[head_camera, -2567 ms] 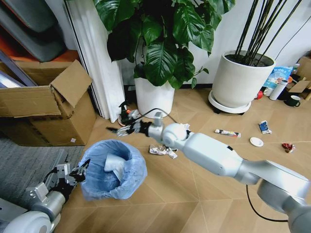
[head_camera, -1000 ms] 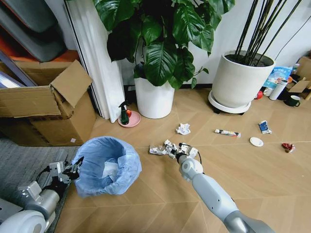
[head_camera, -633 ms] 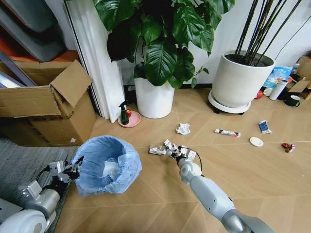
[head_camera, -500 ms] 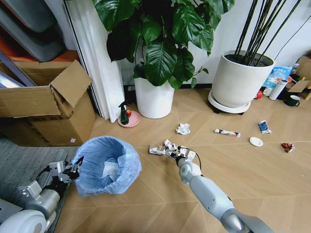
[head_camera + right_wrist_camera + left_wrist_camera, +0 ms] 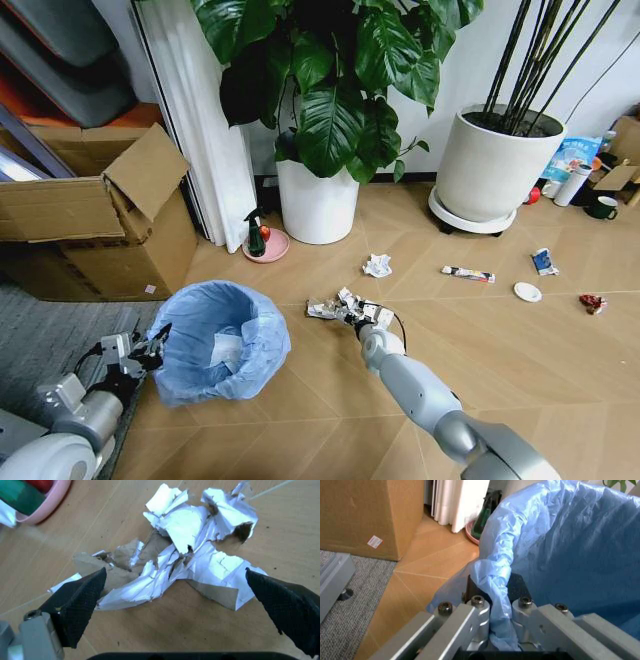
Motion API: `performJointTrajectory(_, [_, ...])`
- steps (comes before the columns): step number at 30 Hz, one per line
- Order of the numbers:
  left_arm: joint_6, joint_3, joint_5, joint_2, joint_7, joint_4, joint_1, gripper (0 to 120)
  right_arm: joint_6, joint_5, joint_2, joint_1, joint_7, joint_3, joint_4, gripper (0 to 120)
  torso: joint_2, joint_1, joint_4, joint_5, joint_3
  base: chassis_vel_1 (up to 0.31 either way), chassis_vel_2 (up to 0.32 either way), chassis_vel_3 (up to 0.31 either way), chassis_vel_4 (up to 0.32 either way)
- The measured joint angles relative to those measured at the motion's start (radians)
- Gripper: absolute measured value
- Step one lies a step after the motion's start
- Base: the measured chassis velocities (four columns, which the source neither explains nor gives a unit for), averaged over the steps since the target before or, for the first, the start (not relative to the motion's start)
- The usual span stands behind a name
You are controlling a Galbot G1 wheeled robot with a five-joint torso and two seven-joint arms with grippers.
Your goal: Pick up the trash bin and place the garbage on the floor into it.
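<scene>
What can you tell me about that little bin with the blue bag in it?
The small round trash bin is lined with a crinkled light-blue plastic bag folded over its rim, with something pale lying inside. It is tilted above the tan wooden floor, beside a cardboard box. The left gripper clamps its rim, bag included.

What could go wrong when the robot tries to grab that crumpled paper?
The crumpled paper is a loose, torn heap lying between the open right hand's fingers, so some scraps may stay on the floor when it closes.

The left hand holds the trash bin pinched at its rim and blue liner; that thin plastic might slip or tear, tipping the bin.
</scene>
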Motion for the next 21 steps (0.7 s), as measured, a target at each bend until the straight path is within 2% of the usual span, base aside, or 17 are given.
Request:
performJointTrajectory(19, [0.0, 0.001, 0.001, 0.0, -0.001, 0.01, -0.018, 0, 0.006, -0.042, 0.047, 0.085, -0.026, 0.038, -0.141, 100, 0.0, 0.0, 0.0, 0.0, 0.0, 0.0, 0.0, 0.0, 0.0])
performJointTrajectory(21, [0.0, 0.004, -0.001, 0.003, -0.001, 0.016, -0.025, 0, 0.002, -0.043, 0.054, 0.094, -0.03, 0.047, -0.163, 94, 0.0, 0.0, 0.0, 0.0, 0.0, 0.0, 0.0, 0.0, 0.0])
